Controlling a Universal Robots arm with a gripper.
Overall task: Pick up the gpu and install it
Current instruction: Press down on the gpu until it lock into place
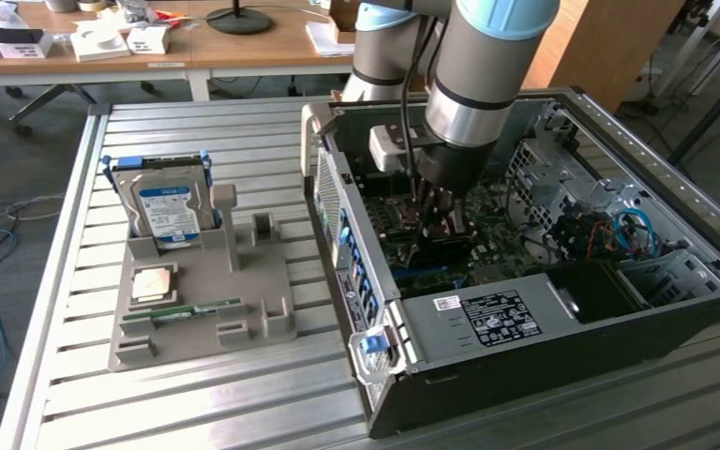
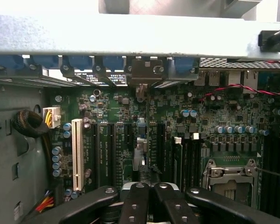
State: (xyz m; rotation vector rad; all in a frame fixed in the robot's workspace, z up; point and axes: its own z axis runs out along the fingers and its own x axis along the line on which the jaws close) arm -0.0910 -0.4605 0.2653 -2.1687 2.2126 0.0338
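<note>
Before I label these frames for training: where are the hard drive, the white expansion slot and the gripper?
hard drive (image 1: 168,212): exterior view, on its blue-white label.
white expansion slot (image 2: 77,154): wrist view, midway along its length.
gripper (image 2: 149,193): wrist view, between the closed black fingertips.

An open computer case (image 1: 486,323) lies on a slatted metal table (image 1: 185,394), toward the exterior view's right. Inside it sits a green motherboard (image 2: 126,121) with a white slot (image 2: 77,154), dark slots beside it, an empty processor socket (image 2: 231,175) and rows of small capacitors. A labelled power supply (image 1: 491,319) fills the case's near end. To the exterior view's left stands a grey holder (image 1: 210,300) carrying an upright silver hard drive (image 1: 166,211) with a blue-white label, a processor chip (image 1: 151,281) lying flat, and a slim green memory stick (image 1: 185,310). Wooden desks (image 1: 210,42) with clutter stand behind.
</note>
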